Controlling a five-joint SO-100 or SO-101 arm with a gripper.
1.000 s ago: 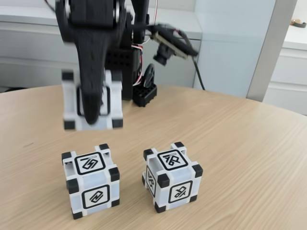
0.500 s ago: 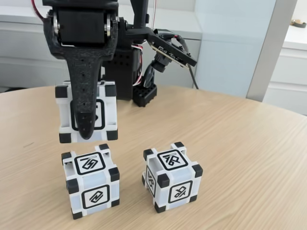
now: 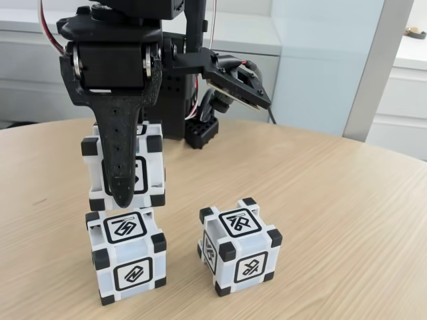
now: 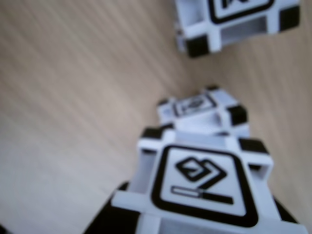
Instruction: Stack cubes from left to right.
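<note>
The cubes, three white plastic blocks with black corner pieces and a black-framed glyph on each face, were distributed as follows in the fixed view. At the left, one cube (image 3: 127, 257) stood on the light wooden desk (image 3: 333, 220). Directly above it, the black two-finger end effector (image 3: 123, 190) was closed on a second cube (image 3: 124, 166), one finger running down its front face; whether its underside touched the cube below could not be determined. To the right, well apart, the third cube (image 3: 239, 245) stood turned at an angle. In the wrist view, the held cube (image 4: 200, 183) sat over the lower one (image 4: 202, 112).

Handling judgement: the cubes appeared rigid, light and smooth-faced, hence liable to slip. Opposite flat faces, between the corner blocks, offered the best hold.
</note>
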